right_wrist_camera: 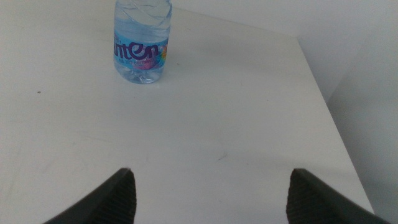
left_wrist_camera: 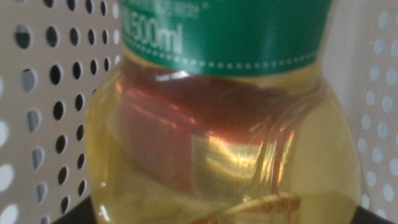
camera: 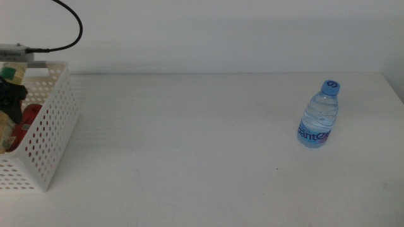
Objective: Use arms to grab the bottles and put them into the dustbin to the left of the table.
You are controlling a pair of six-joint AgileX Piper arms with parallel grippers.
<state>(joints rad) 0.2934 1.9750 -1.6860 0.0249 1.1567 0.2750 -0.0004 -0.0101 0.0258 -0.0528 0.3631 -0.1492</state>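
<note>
Left tool is down inside the white dustbin at the table's left edge, its jaws clenched on the yellow-liquid bottle; a red can lies there too. Right tool hovers released over the table, with the water bottle upright nearby.

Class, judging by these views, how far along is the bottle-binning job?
Done: the red can lies in the dustbin. In hand: the yellow bottle fills the left wrist view, inside the dustbin. Left: the water bottle stands on the table; the right pincer waits open.
</note>
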